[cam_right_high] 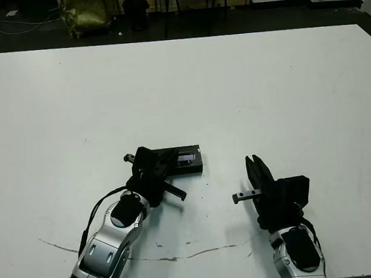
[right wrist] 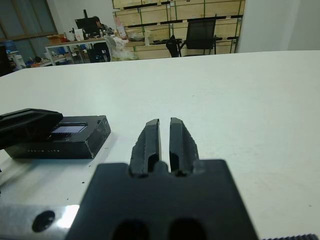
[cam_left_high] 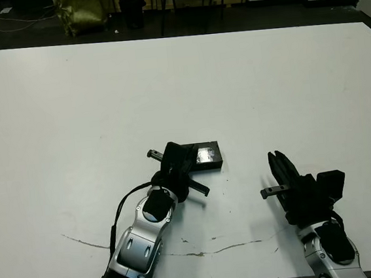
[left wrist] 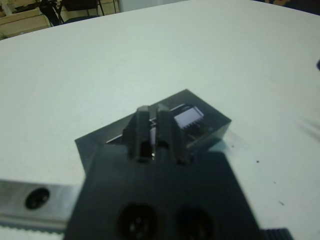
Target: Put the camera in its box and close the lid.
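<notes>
Head- and wrist-visible: lid (left wrist: 200, 122) stripe.

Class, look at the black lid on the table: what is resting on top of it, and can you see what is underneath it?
The left hand, fingers together, is over the lid, apparently pressing its top. The silvery stripe shows beside it. Whatever is underneath is covered; neither box nor camera can be seen.

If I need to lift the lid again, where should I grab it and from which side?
Probably across its two long side walls, coming straight down from above. The lid lies flat on the table, a low rectangular block with upright sides, and its right end is clear. The left gripper covers its left end, so grip nearer the right.
</notes>
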Motion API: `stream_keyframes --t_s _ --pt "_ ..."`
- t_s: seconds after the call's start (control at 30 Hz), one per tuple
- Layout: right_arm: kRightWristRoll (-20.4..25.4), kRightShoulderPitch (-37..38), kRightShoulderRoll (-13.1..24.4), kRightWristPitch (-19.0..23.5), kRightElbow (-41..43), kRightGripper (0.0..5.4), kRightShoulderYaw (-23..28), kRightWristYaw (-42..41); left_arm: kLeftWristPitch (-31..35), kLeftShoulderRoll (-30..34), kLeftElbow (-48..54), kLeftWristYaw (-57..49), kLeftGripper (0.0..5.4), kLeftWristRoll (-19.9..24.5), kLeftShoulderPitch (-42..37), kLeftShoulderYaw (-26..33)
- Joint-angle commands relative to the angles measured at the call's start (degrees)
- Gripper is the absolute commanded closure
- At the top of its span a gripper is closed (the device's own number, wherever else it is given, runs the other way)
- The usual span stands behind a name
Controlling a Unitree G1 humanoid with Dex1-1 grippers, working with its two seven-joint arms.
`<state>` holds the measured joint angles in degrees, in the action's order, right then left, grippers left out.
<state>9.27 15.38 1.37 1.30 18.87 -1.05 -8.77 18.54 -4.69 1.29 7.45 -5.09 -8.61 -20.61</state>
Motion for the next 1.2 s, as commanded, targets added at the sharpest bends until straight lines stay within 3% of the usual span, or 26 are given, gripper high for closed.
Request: stream_keyframes --t_s 0.03,0.27,0.47,0.67,0.87,1.0,1.2 --pt "0.02 0.96 0.29 1.83 0.49 5.4 0.24 0.58 3.65 1.2 -3.17 0.27 5.36 0.05 2.34 0.97" --pt "-0.36 0.68 0.57 1.23 -0.3 5.4 0.25 0.3 4.07 2.25 -4.69 -0.45 5.36 -1.68 3.21 0.68" --pt "1.2 0.76 -0.01 1.4 -0.56 5.4 0.52 -0.1 4.93 1.78 -5.77 -0.53 5.36 -1.07 3.59 1.67" --pt "-0.09 1.09 0.44 2.05 0.34 5.4 0.2 0.48 4.39 1.86 -5.63 -0.09 5.36 -0.57 3.45 2.41" --pt "-0.62 1.27 0.19 2.32 0.7 5.4 0.16 1.19 1.82 2.81 5.88 1.27 5.36 2.6 5.1 5.74" --pt "0.27 0.88 0.58 0.78 0.09 5.4 0.57 0.2 0.22 3.13 14.78 1.88 5.36 7.09 6.64 10.47" --pt "0.23 0.14 1.19 5.19 5.48 5.4 1.64 2.04 -0.7 7.33 26.06 2.84 5.36 12.43 7.9 20.23"
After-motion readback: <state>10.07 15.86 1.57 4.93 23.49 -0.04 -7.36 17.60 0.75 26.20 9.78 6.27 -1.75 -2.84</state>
